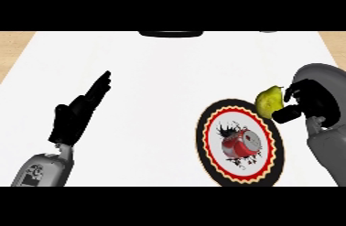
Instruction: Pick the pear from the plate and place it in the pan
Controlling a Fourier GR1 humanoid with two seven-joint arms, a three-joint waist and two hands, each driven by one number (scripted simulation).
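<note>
A yellow-green pear (268,101) hangs over the upper right rim of a round plate (211,129) with a black border, red zigzag ring and red-and-black picture in the middle. My right hand (304,101) is at the right edge of the view, curled round the pear from its right side, thumb below it. The dark pan (171,34) shows only as a sliver at the far edge of the counter, top centre. My left hand (78,113) rests at the left with straight fingers pointing up and away, holding nothing.
The white counter (155,83) stretches between the plate and the pan. Wooden floor shows past its far left and far right corners. A small dark item (268,31) peeks in at the top right.
</note>
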